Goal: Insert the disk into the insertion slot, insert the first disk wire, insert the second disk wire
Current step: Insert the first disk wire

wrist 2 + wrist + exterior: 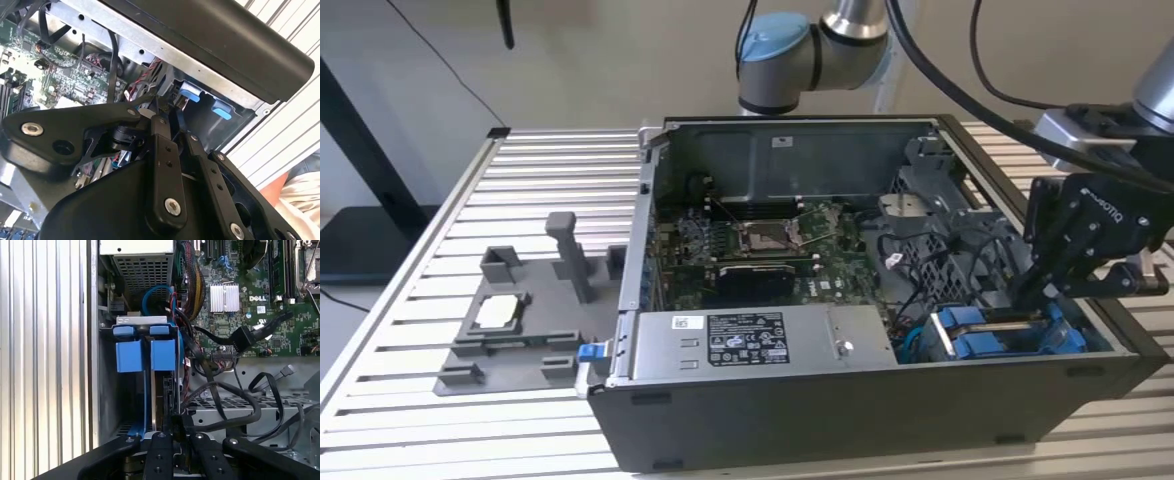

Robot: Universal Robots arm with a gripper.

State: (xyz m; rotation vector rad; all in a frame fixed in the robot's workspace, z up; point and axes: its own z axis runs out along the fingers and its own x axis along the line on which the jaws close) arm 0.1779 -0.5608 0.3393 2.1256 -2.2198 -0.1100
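1. Tool (176, 432): the fingers are drawn close together, almost touching, and pinch a small dark wire plug (176, 421). The pinch also shows in the second wrist view. In the exterior view the tool (1019, 300) reaches down into the case at that view's right.
2. Disk (164, 385): it stands on edge inside the insertion slot (111, 390) with its blue end tab at the far end of the bay. A second blue carrier (130, 356) sits just beside it. Judgement: step one, seating the disk, looks done.
3. The wire plug sits right at the near edge of the disk. Whether it is pushed home or only lined up, I cannot tell. Judgement: the first-wire step is in hand, not confirmed finished.
4. Loose black cables (235, 405) loop beside the bay, and another black connector (243, 338) hangs free over the circuit board (260, 300). Judgement: the second wire is not yet attached.
5. Further off, the power-supply box (734, 340) sits in the case, and the grey jig (520, 320) rests on the slatted tabletop (454, 200), well apart from the work.
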